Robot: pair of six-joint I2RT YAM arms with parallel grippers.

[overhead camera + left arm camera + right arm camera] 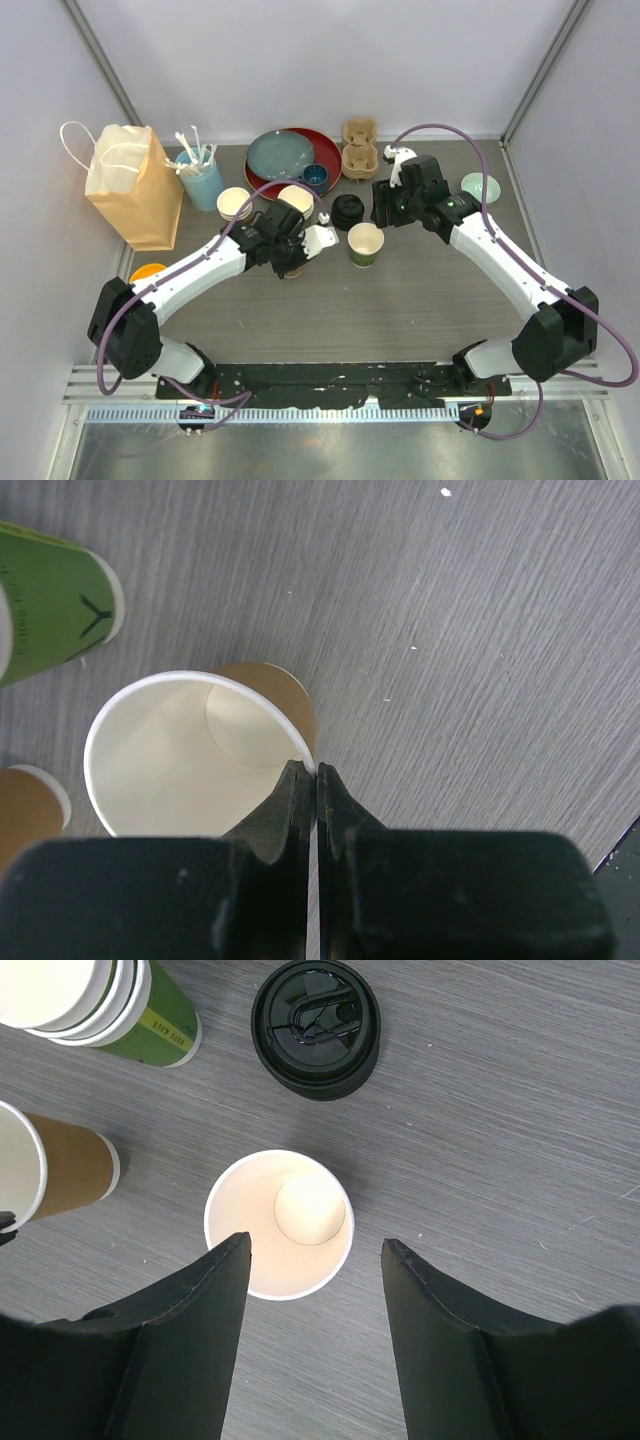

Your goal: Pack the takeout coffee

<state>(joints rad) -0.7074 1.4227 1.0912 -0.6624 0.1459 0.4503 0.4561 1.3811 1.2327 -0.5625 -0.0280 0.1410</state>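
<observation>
My left gripper (316,768) is shut on the white rim of the brown-sided cup (200,760), one finger inside and one outside. From above, this cup (291,269) shows just under the left gripper (298,258). The green-sided cup (366,245) stands upright to its right, with its cream inside (278,1222) showing in the right wrist view. My right gripper (315,1248) hangs open above and just beside it, touching nothing. A black lid (315,1025) lies on the table beyond that cup, and the top view shows the same lid (349,212).
Two taller cup stacks (234,203) (296,198) stand behind the left gripper. A brown paper bag (135,185) and a light-blue cup of stirrers (200,178) are at back left. Stacked plates (285,155), a cardboard carrier (360,150) and a mint dish (480,187) line the back.
</observation>
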